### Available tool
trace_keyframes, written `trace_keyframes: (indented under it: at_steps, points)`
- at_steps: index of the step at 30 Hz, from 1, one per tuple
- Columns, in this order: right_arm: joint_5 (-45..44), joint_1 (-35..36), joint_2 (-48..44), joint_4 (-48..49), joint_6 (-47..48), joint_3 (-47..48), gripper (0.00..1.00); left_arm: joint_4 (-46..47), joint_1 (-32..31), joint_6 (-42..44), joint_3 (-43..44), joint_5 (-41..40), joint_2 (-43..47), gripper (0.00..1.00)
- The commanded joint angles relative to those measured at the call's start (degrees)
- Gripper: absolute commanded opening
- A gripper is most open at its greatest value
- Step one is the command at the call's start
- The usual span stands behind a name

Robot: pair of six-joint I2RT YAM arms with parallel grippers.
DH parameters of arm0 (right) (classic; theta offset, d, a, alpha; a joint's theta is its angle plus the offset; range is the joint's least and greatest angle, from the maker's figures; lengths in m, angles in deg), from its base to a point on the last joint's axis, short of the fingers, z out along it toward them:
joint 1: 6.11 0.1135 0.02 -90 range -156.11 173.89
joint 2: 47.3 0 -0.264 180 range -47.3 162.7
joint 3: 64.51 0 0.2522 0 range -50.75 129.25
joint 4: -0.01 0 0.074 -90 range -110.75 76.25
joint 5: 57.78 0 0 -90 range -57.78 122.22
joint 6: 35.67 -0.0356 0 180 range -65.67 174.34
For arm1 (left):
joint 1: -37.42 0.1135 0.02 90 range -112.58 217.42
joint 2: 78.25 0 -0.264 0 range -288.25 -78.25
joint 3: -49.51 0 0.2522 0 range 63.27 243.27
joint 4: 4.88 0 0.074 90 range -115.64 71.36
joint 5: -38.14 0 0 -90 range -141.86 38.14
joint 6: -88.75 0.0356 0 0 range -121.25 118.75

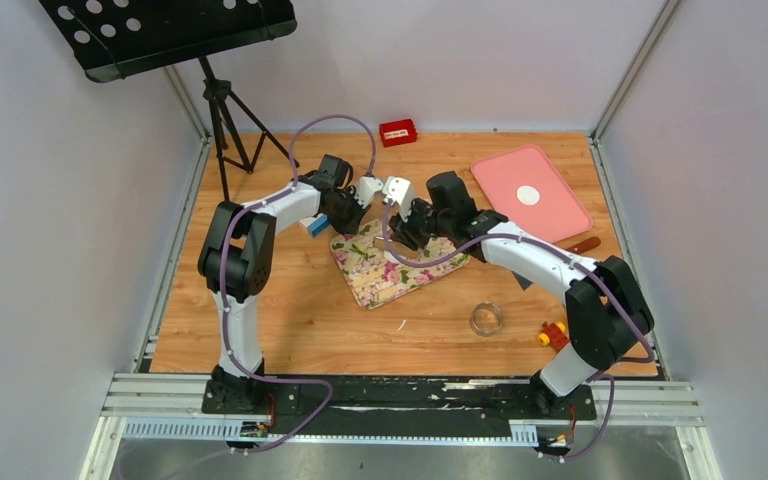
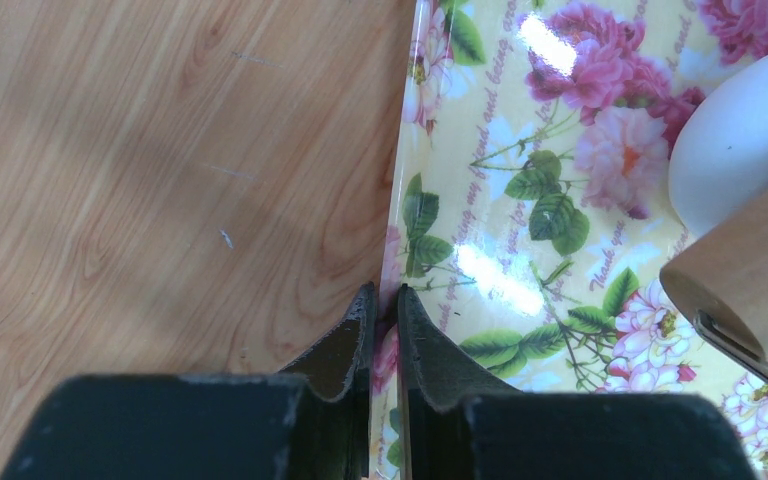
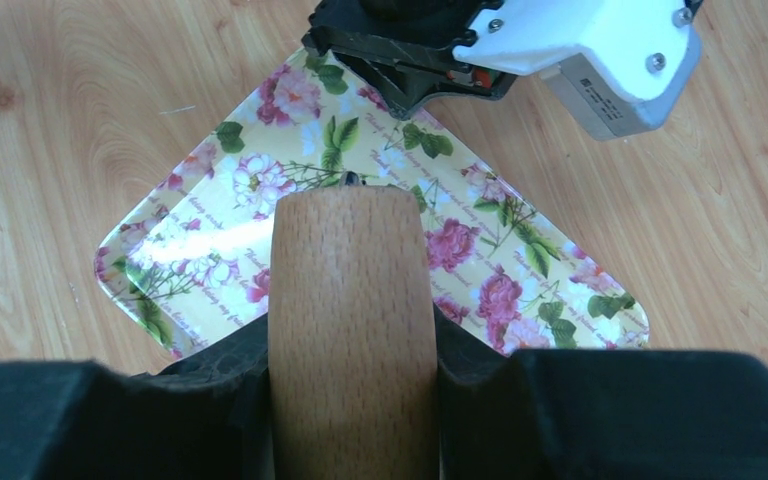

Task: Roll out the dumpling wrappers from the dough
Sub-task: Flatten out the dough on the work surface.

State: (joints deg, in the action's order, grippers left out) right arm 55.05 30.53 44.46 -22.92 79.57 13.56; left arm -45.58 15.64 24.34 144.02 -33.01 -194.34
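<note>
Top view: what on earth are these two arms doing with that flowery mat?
The left gripper pinches the edge of the glossy floral rectangular mat, apparently steadying it. The right gripper grips a light wooden rolling pin over the mat, right by a smooth white ball of dough not yet flattened. One thin round white wrapper lies on the pink plastic tray.

**Top external view:** set high above and behind the arm bases, it looks down and forward over the whole table (image 1: 290,330) from far off.

**Left wrist view:** set close, it looks down past the left gripper (image 2: 381,295) onto the rim of the floral tray (image 2: 520,250).

**Right wrist view:** set close, it looks past the right gripper (image 3: 350,370) along a wooden roller (image 3: 350,290), down onto the tray and toward the left arm.

**Shared parts:** all three views show the tray, and both wrist views show the roller's end.
</note>
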Motion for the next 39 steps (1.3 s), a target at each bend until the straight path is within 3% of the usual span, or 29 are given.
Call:
trace_keyframes:
  at_steps: [1,11,17,20,31,39]
  points:
    - [3.75,1.1,-1.6,-4.28,0.58,-1.97,0.0,-4.22,-0.11,-0.62,-1.47,-5.27,-3.6,0.0]
    - [-0.91,1.48,-0.05,-4.29,-0.37,-1.47,0.0,-4.26,-0.1,-0.54,-1.33,-5.15,-3.68,0.0]
    - [11.53,0.05,-3.41,-8.27,-1.03,2.24,0.0,-4.39,-0.11,-0.54,-1.22,-5.03,-3.73,0.0]
    - [13.59,0.1,-5.86,-8.67,-1.19,4.49,0.0,-4.52,-0.1,-0.45,-1.14,-5.05,-3.73,0.0]
    - [7.03,-1.47,-1.42,-7.88,0.87,10.25,0.0,-4.53,-0.1,-0.45,-1.19,-5.02,-3.78,0.0]
    - [4.43,-1.66,2.64,-7.89,3.71,9.16,0.0,-4.52,-0.1,-0.41,-1.12,-4.97,-3.77,0.0]
